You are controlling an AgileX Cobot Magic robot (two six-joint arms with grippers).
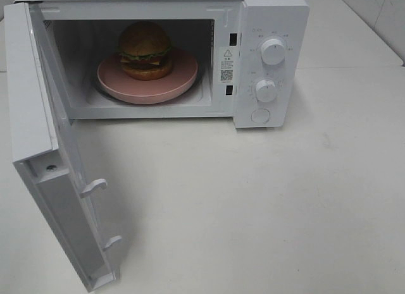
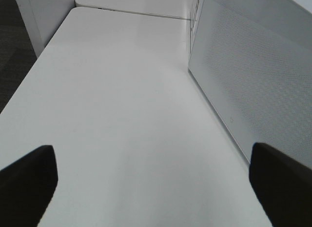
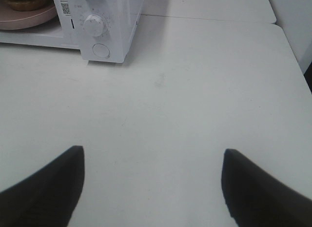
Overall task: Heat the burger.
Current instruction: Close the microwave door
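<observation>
From the high camera I see a white, box-shaped microwave standing at the back of a smooth, matte white table. Its door hangs fully open, hinged on the left of that view. The door's pale inner face shows two small hooked latches along its free edge.

The burger sits inside the cavity. It has a round, glossy golden-brown bun, domed on top, with frilly green lettuce, a yellow edge of cheese and a dark patty layered beneath. It rests on a round, flat pink plate, which is wider than the burger and has a smooth, thick rim. The burger sits toward the back of the plate.

On the control panel to the right of the cavity are two round white knobs, an upper knob and a lower knob. Below them is a flat round button.

In the left wrist view, the left gripper hangs over bare table. Its dark, rounded jaws are spread wide with nothing between them. Beside it rises a white panel covered in a fine dotted mesh.

In the right wrist view, the right gripper hangs over the table in front of the control panel. Its blunt, dark jaws are also spread wide and empty, well apart from the microwave.
</observation>
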